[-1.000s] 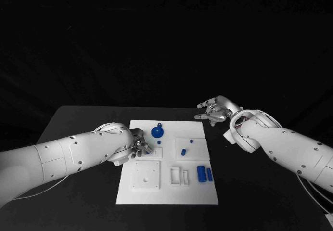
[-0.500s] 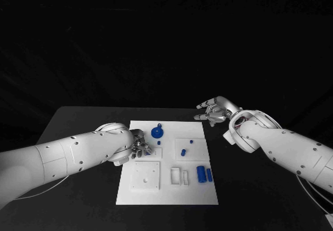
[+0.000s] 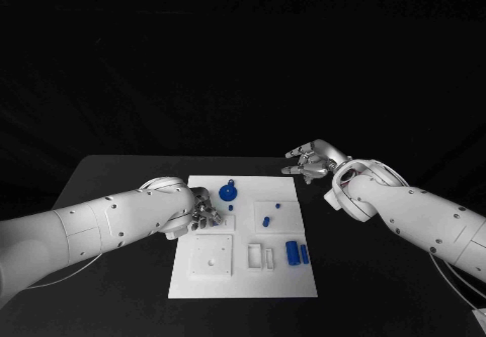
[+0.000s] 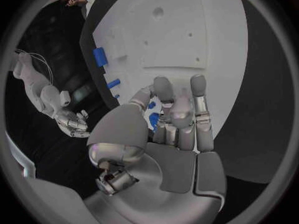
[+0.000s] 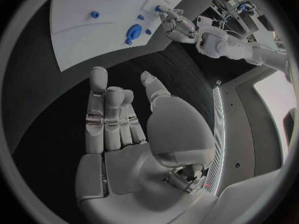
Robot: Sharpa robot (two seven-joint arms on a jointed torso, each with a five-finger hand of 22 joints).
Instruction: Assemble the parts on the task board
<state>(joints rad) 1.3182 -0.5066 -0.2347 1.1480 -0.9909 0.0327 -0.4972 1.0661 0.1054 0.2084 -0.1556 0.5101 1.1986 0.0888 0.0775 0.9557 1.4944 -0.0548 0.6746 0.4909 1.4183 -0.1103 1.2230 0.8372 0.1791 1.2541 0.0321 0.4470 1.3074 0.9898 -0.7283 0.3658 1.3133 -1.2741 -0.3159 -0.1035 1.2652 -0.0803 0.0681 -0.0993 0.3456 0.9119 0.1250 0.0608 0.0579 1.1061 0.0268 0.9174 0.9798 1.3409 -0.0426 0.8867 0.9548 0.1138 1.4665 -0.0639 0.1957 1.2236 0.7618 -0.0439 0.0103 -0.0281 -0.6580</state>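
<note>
My left hand [image 3: 203,214] rests low over the left edge of the flat white rectangular task board [image 3: 218,288], which lies in the middle of the black bench [image 3: 112,175]. From my head I cannot tell whether those fingers hold anything. My left wrist view settles it in part: the fingers [image 4: 198,92] lie close together, stretched out over the board's raised white plate, and a small blue part [image 4: 154,118] shows in the gap between thumb and fingers; whether it is pinched or merely behind them I cannot tell.

My right hand [image 3: 312,160] hovers off the board's far right corner, above bare bench. My right wrist view shows its palm [image 5: 124,134] bare, fingers upright and parted, gripping nothing.

On the board, from my head, sit a round blue knob-like part [image 3: 230,190] near the far edge, a small blue peg [image 3: 267,221] on a square plate, and two blue cylinders [image 3: 297,253] side by side near the right edge. My left forearm [image 3: 101,225] covers the bench beside the board's left edge.
</note>
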